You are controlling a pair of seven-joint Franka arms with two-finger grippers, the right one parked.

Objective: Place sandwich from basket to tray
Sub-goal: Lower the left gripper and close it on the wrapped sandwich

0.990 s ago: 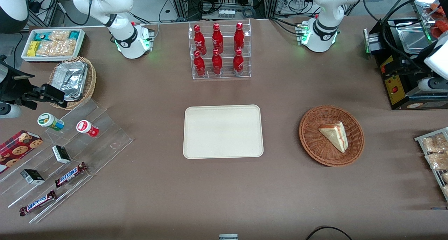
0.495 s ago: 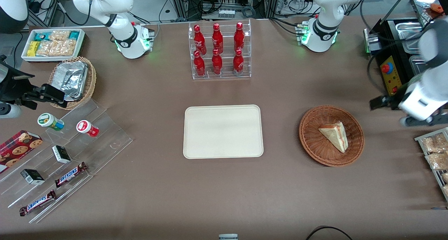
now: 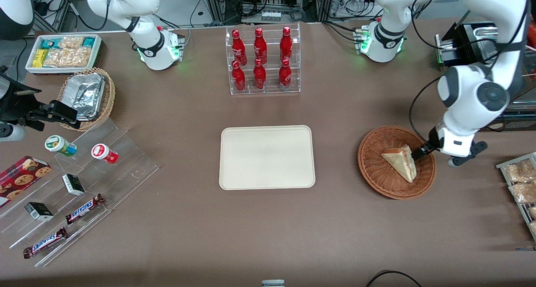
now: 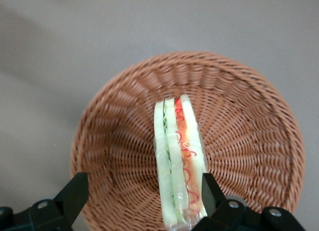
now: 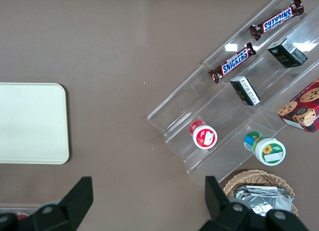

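One triangular white-bread sandwich [image 3: 400, 161] lies just beside the claw [image 3: 420, 151]; well apart stand six red bottles [image 3: 260, 60], with two Snickers bars [image 3: 83, 208] farther still.

a clear acrylic rack [image 3: 264, 60] holds six red bottles [image 3: 259, 47] in two tiers. toward the parked arm's end of the table, a white bin of snack packets [image 3: 63, 52] sits beside a tan wicker basket of foil containers [image 3: 87, 97]. nearer the front camera, a stepped clear display [image 3: 79, 190] carries two snickers bars [image 3: 84, 208], two small dark boxes [image 3: 73, 184], a red-lidded cup [image 3: 104, 153] and a green-lidded cup [image 3: 60, 145], with a cookie box [image 3: 21, 176] beside them. bagged snacks [image 3: 520, 180] lie on a rack toward the working arm's end.
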